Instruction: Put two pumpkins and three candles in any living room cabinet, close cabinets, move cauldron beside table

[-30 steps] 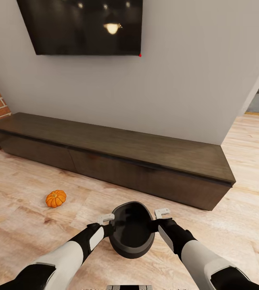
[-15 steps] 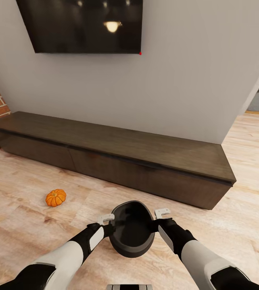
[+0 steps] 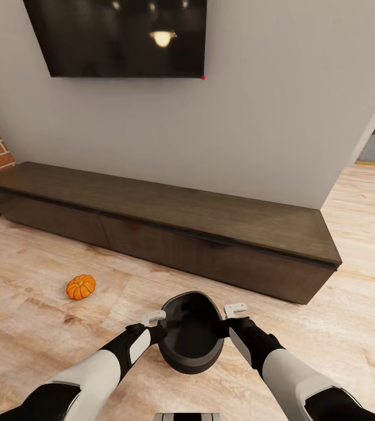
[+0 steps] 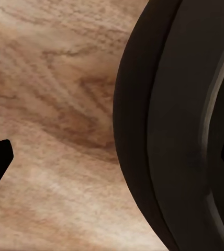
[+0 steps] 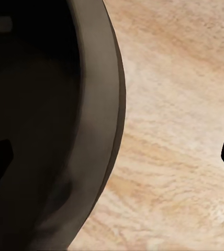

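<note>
Head view: cauldron (image 3: pixel 190 342) stands on the floor between both arms, left gripper (image 3: pixel 154 325) & right gripper (image 3: pixel 229 317) each open around an opposite side of its rim, prob. because it's too wide for one. Wrist views show a finger either side of the rim wall, mouth up, nothing inside. One pumpkin (image 3: pixel 81 287) sits on the floor (image 3: pixel 339 304) well in front of the cabinet (image 3: pixel 170 225), nearer its left end; drawer fronts look shut. Table, candles not spotted.

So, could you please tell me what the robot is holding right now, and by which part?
Nothing, both grippers are open at the cauldron: the left gripper is at its left rim and the right gripper at its right rim, above the wooden floor.
</note>
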Motion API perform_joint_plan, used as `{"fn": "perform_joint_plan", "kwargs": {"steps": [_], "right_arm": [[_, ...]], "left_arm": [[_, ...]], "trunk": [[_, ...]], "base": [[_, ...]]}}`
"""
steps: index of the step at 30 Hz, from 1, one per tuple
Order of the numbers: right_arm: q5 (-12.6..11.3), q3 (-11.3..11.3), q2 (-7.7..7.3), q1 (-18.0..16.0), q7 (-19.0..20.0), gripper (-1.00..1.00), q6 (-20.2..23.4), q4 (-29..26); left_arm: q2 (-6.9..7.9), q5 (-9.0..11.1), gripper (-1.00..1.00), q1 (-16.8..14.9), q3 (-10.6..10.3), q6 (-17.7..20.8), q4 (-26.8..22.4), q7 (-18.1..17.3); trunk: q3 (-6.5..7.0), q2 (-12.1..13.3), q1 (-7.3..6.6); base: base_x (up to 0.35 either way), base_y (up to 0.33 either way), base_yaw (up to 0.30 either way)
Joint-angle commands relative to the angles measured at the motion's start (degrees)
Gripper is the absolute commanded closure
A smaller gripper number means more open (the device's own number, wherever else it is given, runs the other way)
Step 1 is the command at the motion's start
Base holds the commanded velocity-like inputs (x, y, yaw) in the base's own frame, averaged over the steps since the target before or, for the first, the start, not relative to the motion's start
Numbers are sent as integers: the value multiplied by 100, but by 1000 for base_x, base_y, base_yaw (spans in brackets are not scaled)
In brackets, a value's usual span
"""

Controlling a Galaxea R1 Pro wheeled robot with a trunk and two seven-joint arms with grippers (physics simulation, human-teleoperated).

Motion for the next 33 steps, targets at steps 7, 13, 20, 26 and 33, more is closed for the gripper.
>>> {"fn": "perform_joint_plan", "kwargs": {"steps": [7, 13, 20, 26, 33], "right_arm": [[-61, 47, -3, -2, -44, -100, 30, 7], [-61, 48, -3, -2, -44, -100, 30, 9], [-61, 43, -5, -2, -40, 100, 30, 7], [-61, 42, -3, -2, -28, 100, 30, -1], [-61, 42, -6, -2, -26, 100, 30, -15]], "left_arm": [[0, 50, -100, 1, -23, 30, -14, 33], [0, 50, -100, 1, -23, 30, -14, 33], [0, 50, 100, 1, -23, 30, -14, 42], [0, 50, 100, 1, -23, 30, -14, 42], [0, 50, 100, 1, -23, 30, -14, 42]], "trunk": [[-5, -2, -1], [-5, -2, -1], [-5, -2, -1], [-5, -2, -1], [-5, -2, -1]], "base": [[0, 0, 0], [0, 0, 0], [0, 0, 0], [0, 0, 0], [0, 0, 0]]}}
